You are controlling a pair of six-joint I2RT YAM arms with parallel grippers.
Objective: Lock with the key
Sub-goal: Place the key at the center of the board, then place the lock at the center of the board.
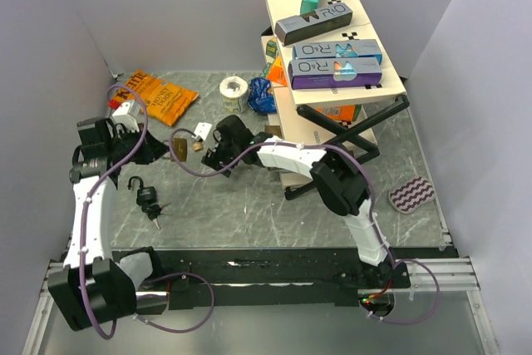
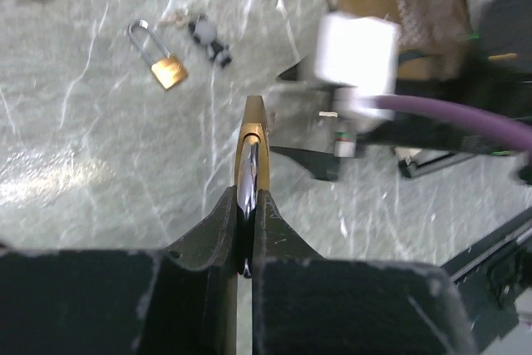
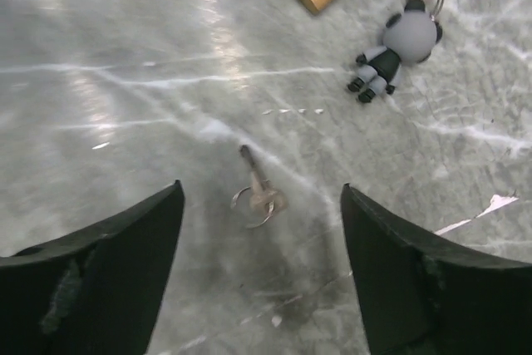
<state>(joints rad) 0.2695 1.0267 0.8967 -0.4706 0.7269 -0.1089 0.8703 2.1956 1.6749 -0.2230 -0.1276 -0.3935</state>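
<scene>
left gripper pinches a thin brass-coloured thing. right gripper is open over the flat key, which may slip away

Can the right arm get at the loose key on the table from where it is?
Probably yes: the right gripper hangs open over the key, which lies flat in line with the gap, with nothing covering or crowding it.
</scene>
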